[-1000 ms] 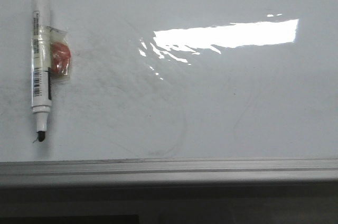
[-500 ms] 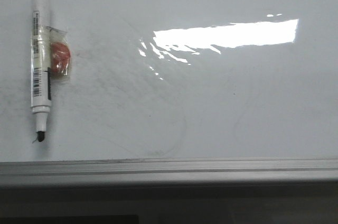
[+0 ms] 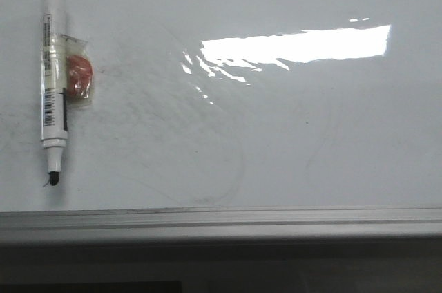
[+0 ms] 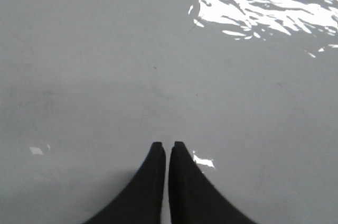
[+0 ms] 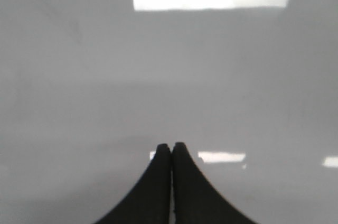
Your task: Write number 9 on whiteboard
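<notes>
The whiteboard (image 3: 276, 134) fills the front view, glossy white with faint grey erased curves and a bright glare patch. No black number 9 shows on it. A white marker (image 3: 52, 72) with a black cap end and bare black tip lies at the left, with a red blob in clear tape (image 3: 77, 77) on its side. Neither gripper shows in the front view. My left gripper (image 4: 165, 145) is shut and empty above bare board (image 4: 105, 49). My right gripper (image 5: 171, 145) is shut and empty above bare board (image 5: 237, 76).
A grey metal edge strip (image 3: 221, 218) runs along the board's near edge, with a dark area below it. Glare patches lie on the board's upper right.
</notes>
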`<state>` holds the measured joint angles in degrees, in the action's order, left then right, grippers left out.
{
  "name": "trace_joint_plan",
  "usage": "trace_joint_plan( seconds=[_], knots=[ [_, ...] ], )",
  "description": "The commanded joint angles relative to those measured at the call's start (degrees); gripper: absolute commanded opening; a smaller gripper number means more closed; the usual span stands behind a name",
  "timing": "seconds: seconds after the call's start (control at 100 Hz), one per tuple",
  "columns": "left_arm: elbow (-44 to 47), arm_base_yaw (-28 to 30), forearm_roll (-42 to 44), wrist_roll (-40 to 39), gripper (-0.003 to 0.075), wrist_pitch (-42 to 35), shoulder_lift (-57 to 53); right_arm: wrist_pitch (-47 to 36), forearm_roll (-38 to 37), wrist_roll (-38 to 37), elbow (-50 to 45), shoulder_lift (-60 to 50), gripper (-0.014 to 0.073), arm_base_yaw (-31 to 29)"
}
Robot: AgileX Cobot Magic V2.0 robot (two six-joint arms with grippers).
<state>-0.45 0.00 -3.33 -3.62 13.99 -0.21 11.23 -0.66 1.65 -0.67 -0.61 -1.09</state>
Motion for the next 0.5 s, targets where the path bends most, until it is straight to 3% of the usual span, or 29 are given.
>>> trace_joint_plan(
  seconds=[0.0,0.2,0.39,0.49],
  knots=[
    [2.3,0.1,-0.5,-0.3,-0.002,-6.3,-1.6,-10.1,-0.5,0.3,-0.7,-1.2,-0.0064,-0.2],
    [2.3,0.1,-0.7,-0.3,-0.002,-10.1,-1.6,-14.8,-0.5,0.3,-0.7,-1.2,-0.0063,-0.2],
    [2.3,0.1,-6.0,-0.6,-0.002,-12.7,-1.6,-13.0,2.3,0.0,-0.1,-1.2,-0.0063,-0.2],
    [1.9,0.1,-6.2,-0.6,-0.0021,-12.3,-1.6,-8.3,4.6,0.0,2.2,-0.6,-0.0063,0.7]
  ],
)
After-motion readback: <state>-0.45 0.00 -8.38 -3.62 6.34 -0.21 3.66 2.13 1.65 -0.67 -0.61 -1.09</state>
